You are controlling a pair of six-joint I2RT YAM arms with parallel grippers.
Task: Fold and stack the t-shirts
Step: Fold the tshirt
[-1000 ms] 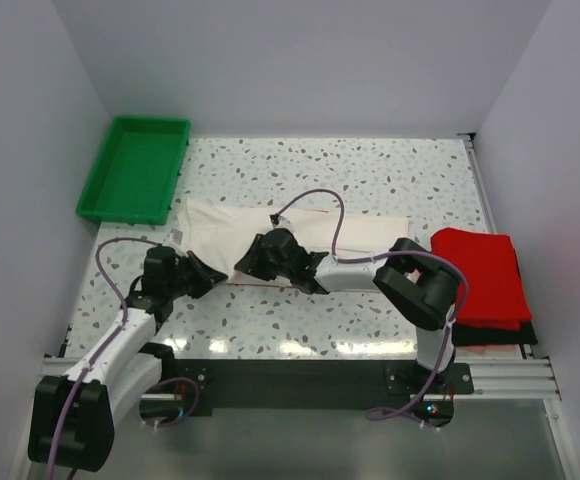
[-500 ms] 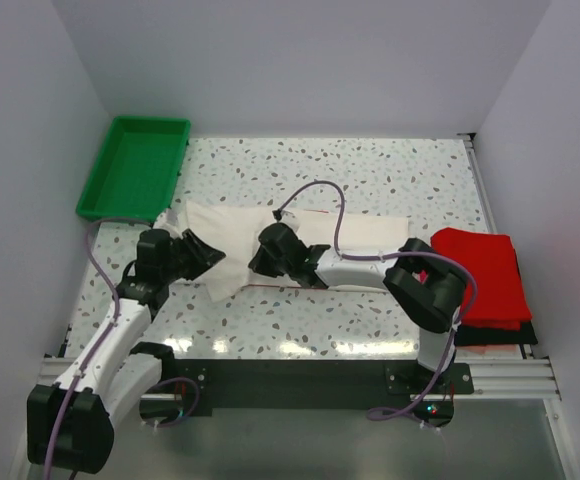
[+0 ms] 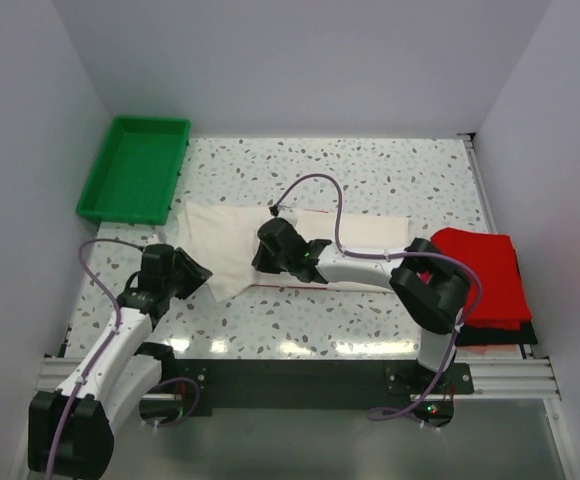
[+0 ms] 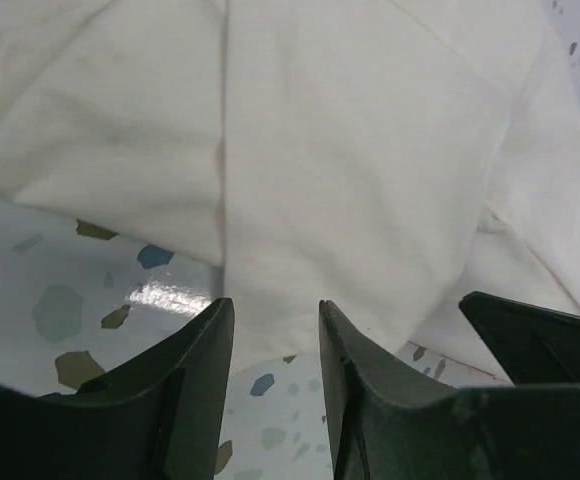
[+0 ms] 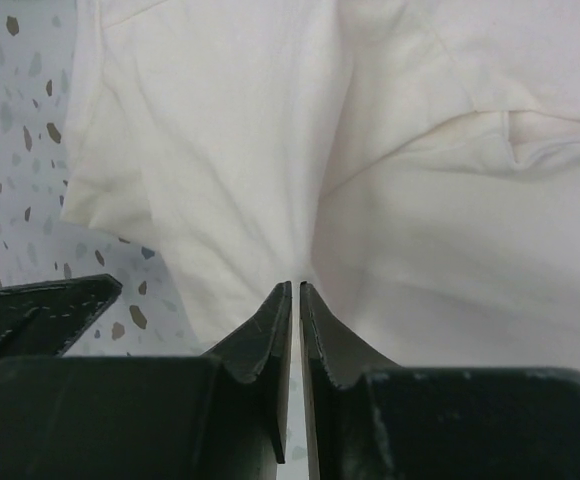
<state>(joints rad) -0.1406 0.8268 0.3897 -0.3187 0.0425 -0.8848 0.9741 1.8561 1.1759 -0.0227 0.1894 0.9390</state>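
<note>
An off-white t-shirt (image 3: pixel 360 235) lies folded into a long band across the middle of the table, its left part rumpled. My right gripper (image 3: pixel 267 247) is shut on a gathered fold of the t-shirt (image 5: pixel 220 150), with creases running into the fingertips (image 5: pixel 296 287). My left gripper (image 3: pixel 196 272) is open and empty at the shirt's near-left edge (image 4: pixel 350 150), with bare table between its fingers (image 4: pixel 220 330). Folded red t-shirts (image 3: pixel 482 272) are stacked at the right on a black one (image 3: pixel 526 333).
A green plastic tray (image 3: pixel 135 168) stands at the far left corner. White walls close in the table on the left, back and right. The speckled tabletop (image 3: pixel 350 170) shows behind the shirt. The arms' bases and rail (image 3: pixel 300 375) run along the near edge.
My left gripper has let go of the shirt's left edge and drawn back toward the near left. The shirt's left flap now lies loose. My right gripper has closed on the shirt.
</note>
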